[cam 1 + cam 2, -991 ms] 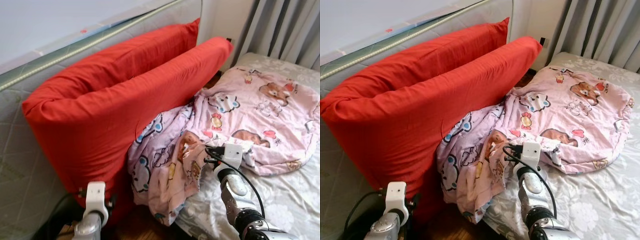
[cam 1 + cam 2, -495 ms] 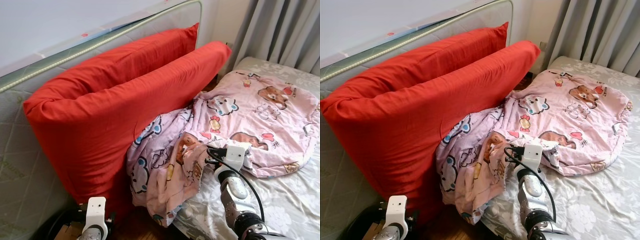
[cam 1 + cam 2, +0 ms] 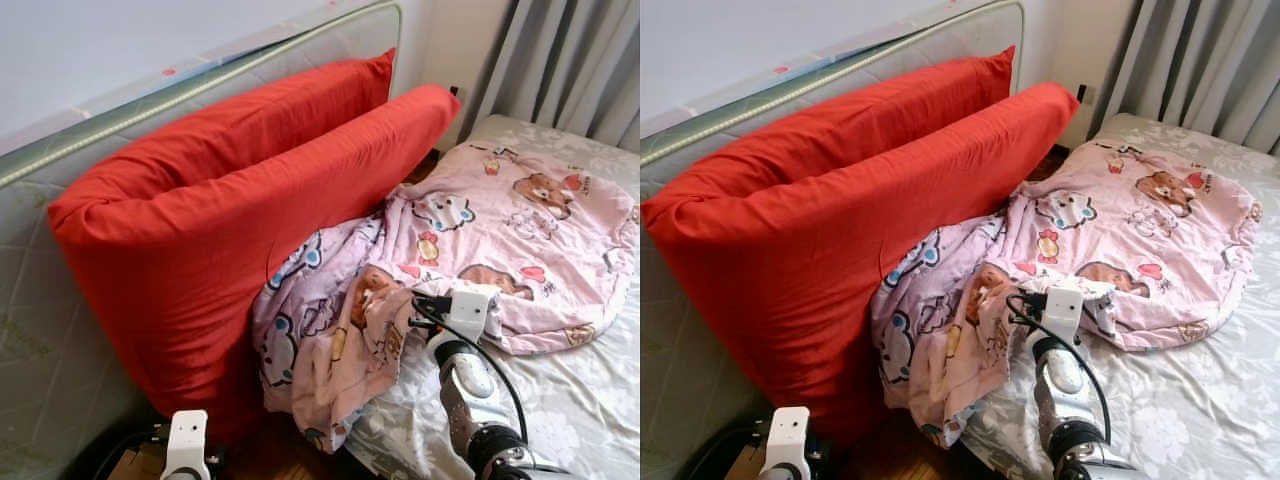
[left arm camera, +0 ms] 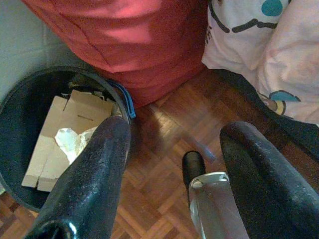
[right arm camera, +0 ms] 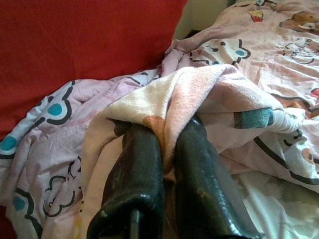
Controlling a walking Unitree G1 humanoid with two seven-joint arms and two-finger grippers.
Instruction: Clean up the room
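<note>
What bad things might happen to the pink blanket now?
The right gripper pinches only a thin fold of the pink blanket, so it may slip out when pulled. Part of the blanket hangs off the bed toward the wooden floor and could drag there, near the bin of cardboard scraps.

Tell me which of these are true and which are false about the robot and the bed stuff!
1. The right gripper is pinching a fold of the pink blanket. True.
2. The big cushions are blue. False: they are red.
3. The left gripper is holding the cardboard. False: its fingers are open over the wooden floor, holding nothing.
4. A dark bin with cardboard in it sits beside the red cushions. True.
5. The pink blanket is folded neatly. False: it lies crumpled, hanging off the bed edge.
</note>
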